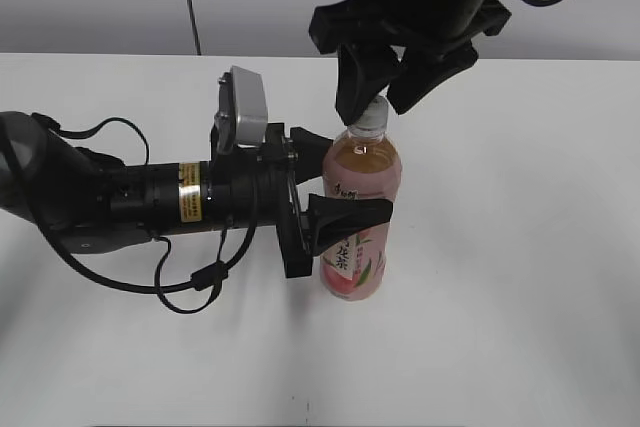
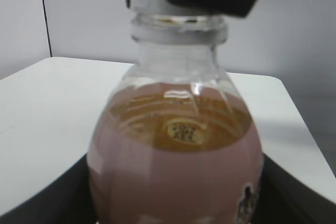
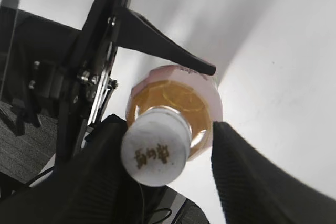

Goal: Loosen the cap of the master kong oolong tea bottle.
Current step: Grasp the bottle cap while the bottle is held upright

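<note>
The master kong oolong tea bottle (image 1: 362, 217) stands upright on the white table, amber tea inside, pink peach label facing front. My left gripper (image 1: 325, 179) is shut on its body from the left; the bottle fills the left wrist view (image 2: 176, 156). The white cap (image 1: 374, 110) with brown characters sits on top and shows from above in the right wrist view (image 3: 156, 153). My right gripper (image 1: 382, 87) hangs over the cap, open. In the right wrist view its left finger touches the cap and its right finger stands apart, with the midpoint of the jaws (image 3: 168, 161) over the cap.
The white table (image 1: 520, 277) runs to a grey wall at the back. My left arm (image 1: 120, 202) lies across the left side with loose black cables beside it. A grey floor shows past the table edge in the right wrist view (image 3: 21, 145).
</note>
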`<state>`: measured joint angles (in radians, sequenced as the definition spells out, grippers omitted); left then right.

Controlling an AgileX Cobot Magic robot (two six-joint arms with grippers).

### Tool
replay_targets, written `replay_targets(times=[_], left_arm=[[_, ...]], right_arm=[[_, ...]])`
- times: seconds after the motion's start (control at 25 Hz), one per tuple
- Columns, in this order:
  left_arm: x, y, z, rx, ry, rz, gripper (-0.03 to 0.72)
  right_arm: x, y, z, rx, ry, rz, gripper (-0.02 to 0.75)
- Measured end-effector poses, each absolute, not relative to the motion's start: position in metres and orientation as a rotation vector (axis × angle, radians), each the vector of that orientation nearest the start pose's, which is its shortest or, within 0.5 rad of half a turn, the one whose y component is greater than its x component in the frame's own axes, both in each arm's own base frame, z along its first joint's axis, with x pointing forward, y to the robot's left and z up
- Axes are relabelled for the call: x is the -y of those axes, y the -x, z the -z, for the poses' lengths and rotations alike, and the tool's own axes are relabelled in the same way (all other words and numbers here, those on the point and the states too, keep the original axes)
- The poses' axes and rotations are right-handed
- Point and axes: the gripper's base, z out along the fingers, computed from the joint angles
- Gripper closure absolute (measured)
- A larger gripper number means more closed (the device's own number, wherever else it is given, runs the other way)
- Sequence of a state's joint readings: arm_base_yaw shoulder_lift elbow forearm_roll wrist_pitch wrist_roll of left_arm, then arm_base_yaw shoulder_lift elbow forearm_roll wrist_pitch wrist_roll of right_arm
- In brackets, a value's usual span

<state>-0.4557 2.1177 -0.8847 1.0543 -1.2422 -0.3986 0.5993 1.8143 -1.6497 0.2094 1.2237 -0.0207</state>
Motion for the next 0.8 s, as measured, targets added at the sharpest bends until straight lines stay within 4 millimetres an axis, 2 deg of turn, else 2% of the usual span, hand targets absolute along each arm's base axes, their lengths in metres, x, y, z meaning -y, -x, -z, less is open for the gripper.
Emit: replay_targets(times=[0.16,0.36,0.8], left_arm=[[0.2231,-0.285,-0.1155,-1.373,-1.156,1.082,0.224],[0.2231,-0.2851,-0.1154,-1.374,-1.156,1.082,0.224],[0.2231,-0.2851,-0.1154,-1.374,-1.156,1.081,0.224]], right_arm=[[-0.231,-0.3066,-0.3108,-2.773,0.824,-0.41,0.329],[-0.2327,-0.3054,-0.3112,-2.777,0.817,-0.446,0.356],[-0.2324,-0.3056,-0.3111,-2.776,0.819,-0.439,0.36]])
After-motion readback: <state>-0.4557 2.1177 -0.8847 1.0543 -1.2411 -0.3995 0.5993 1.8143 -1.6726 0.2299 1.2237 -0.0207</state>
